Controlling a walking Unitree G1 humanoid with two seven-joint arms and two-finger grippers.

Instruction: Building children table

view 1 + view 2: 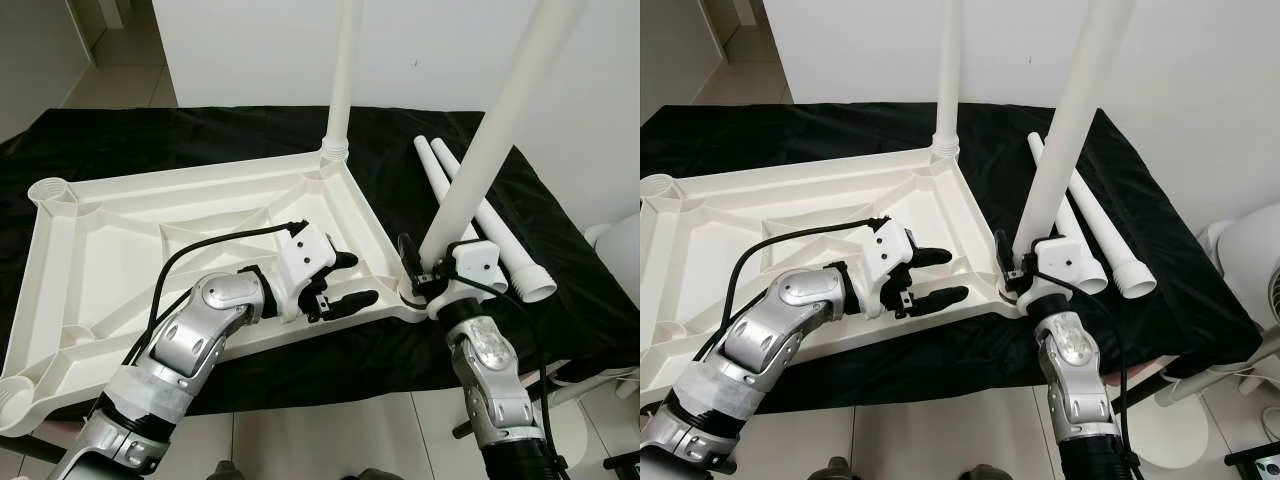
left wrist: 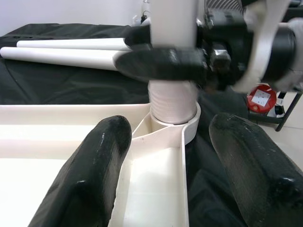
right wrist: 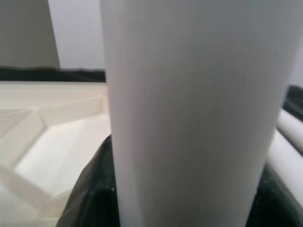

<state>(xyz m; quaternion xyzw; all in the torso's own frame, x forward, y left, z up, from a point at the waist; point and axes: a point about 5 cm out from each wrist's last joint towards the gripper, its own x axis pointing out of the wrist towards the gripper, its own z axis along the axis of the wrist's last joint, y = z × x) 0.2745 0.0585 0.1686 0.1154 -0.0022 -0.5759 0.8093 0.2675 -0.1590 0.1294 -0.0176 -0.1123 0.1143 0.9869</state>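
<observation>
Table build about half done — one leg seated, second going in, two left.
The white table top (image 1: 200,230) lies upside down on a black cloth (image 1: 150,140); one leg (image 1: 343,80) stands in the far corner socket. The right gripper (image 1: 425,272) is clamped on a second leg (image 1: 490,130), its base at the near corner socket (image 2: 174,124). Two spare legs (image 1: 480,215) lie just beside. The left gripper (image 1: 350,282) hovers wide and empty over the rim — near that socket.

Smooth white plastic tabletop (image 1: 200,215) and legs (image 1: 485,150) with a slight sheen; under the tabletop, a matt black cloth (image 1: 150,140).
</observation>
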